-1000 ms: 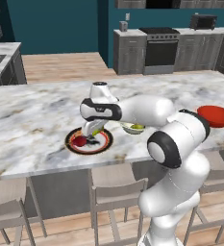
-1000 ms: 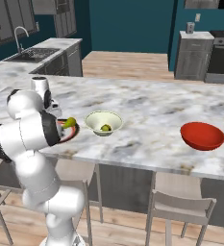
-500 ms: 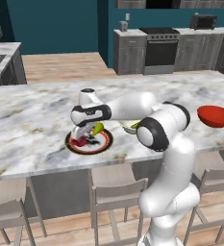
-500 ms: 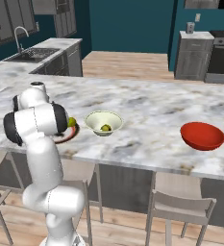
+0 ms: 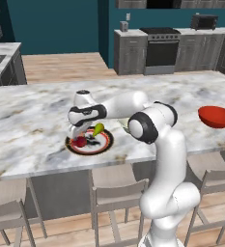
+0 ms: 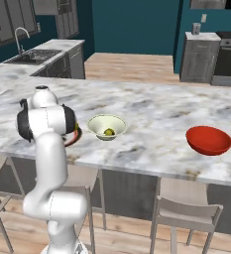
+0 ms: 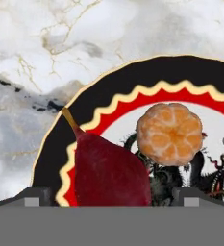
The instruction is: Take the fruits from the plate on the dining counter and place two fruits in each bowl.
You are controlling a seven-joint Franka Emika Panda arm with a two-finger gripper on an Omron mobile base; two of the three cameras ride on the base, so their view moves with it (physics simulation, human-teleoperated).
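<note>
The plate (image 5: 104,143) lies on the dining counter (image 5: 32,120). On it are a dark red fruit (image 5: 80,142) and a green pear (image 5: 98,129). My gripper (image 5: 77,136) hangs just over the plate's left side, open. In the hand view its fingertips (image 7: 34,194) stand wide on either side of the dark red fruit (image 7: 111,175), with a tan-orange fruit (image 7: 169,134) just beyond on the plate (image 7: 84,103). The cream-white bowl (image 6: 107,126) holds a small yellow-green fruit (image 6: 108,132). Further right sits the red bowl (image 6: 208,140), also in the left base view (image 5: 217,116).
Stools stand along the counter's near side (image 5: 114,193). My own arm (image 6: 45,119) hides most of the plate in the right base view. Dark cabinets and a stove (image 5: 160,48) line the far wall.
The hand has swung left and dropped lower over the plate's left side, onto the dark red fruit. The jaws have stayed open.
</note>
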